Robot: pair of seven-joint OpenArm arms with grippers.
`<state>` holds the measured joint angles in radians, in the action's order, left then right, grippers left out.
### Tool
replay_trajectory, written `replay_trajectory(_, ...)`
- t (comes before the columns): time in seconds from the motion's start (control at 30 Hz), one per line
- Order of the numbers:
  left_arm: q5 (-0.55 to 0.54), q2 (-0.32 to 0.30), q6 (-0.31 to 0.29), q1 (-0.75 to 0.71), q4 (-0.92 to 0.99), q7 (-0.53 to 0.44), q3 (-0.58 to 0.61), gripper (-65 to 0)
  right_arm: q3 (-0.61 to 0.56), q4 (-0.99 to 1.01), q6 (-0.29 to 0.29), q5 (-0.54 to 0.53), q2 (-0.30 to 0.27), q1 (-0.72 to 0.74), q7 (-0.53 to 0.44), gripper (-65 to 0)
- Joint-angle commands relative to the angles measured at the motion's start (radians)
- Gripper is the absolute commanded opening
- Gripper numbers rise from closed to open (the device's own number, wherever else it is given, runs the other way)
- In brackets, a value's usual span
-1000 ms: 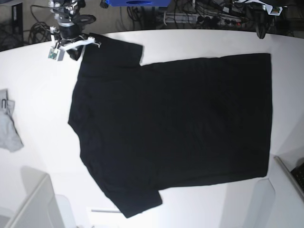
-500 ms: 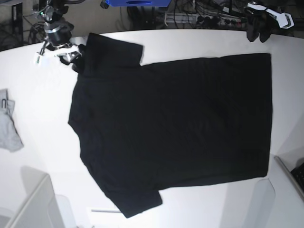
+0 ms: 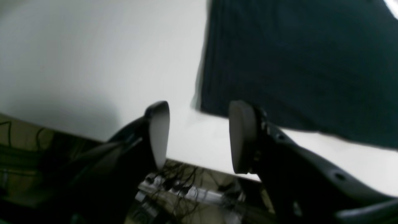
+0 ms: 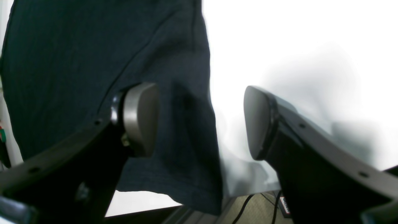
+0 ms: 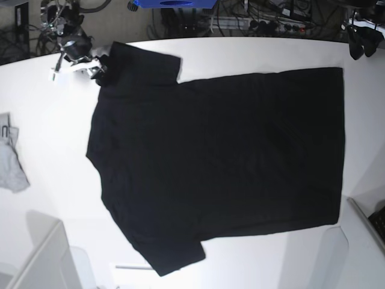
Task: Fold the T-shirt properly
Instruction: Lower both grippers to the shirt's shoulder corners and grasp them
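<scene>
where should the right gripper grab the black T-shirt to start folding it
Take the T-shirt by the far sleeve's hem, coming in from the table edge. That sleeve lies below the open fingers of the right gripper, and its loose edge overhangs the table, so a finger can likely slip under it.

We find no readable text in any view. The black T-shirt (image 5: 216,156) shows its plain side only, no print or label visible. The grey garment (image 5: 11,159) at the desk (image 5: 54,138) edge carries a dark mark we cannot make out. A small tag near the cables is too blurred to read.
</scene>
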<state>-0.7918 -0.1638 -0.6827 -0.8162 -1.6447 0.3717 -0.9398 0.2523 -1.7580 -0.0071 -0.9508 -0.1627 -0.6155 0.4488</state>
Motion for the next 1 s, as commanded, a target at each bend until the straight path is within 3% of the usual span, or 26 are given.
replay_trajectory(0.0, 0.028, 0.004, -0.015, 0.002, -0.005, -0.007, -0.008, -34.7, -0.024, -0.004, 0.009, -0.007, -0.01, -0.007, -0.009, -24.6)
replay_trajectory(0.1, 0.122, 0.036, -0.015, 0.037, -0.001, -0.006, -0.011, -34.7, -0.103, 0.008, 0.009, -0.006, -0.018, -0.008, -0.011, -24.8)
replay_trajectory(0.2, 0.131, 0.042, -0.015, 0.039, -0.001, -0.006, -0.009, -34.7, -0.15, 0.02, 0.009, -0.004, -0.016, -0.008, -0.014, -25.2)
replay_trajectory(0.5, 0.131, 0.034, -0.015, 0.06, 0.034, -0.004, -0.012, -34.7, -0.178, 0.069, 0.009, -0.004, -0.016, -0.004, -0.017, -40.7)
replay_trajectory(0.6, 0.131, 0.034, -0.015, 0.076, 0.07, -0.004, -0.012, -34.7, -0.178, 0.069, 0.009, -0.004, -0.016, -0.004, -0.017, -50.3)
replay_trajectory(0.67, 0.131, 0.034, -0.015, 0.088, 0.085, -0.004, -0.012, -34.7, -0.178, 0.069, 0.009, -0.004, -0.016, -0.002, -0.015, -62.4)
replay_trajectory(0.7, 0.131, 0.034, -0.015, 0.094, 0.09, -0.004, -0.012, -34.7, -0.176, 0.069, 0.009, -0.004, -0.016, -0.002, -0.011, -65.0)
replay_trajectory(0.87, 0.13, 0.036, -0.015, 0.125, 0.091, 0.002, -0.008, -34.7, -0.176, 0.071, 0.008, -0.004, -0.016, -0.004, -0.011, -65.0)
replay_trajectory(0.97, 0.13, 0.034, -0.015, 0.171, 0.11, 0.12, -0.028, -34.7, -0.176, 0.071, 0.008, -0.004, -0.016, -0.005, -0.011, -65.0)
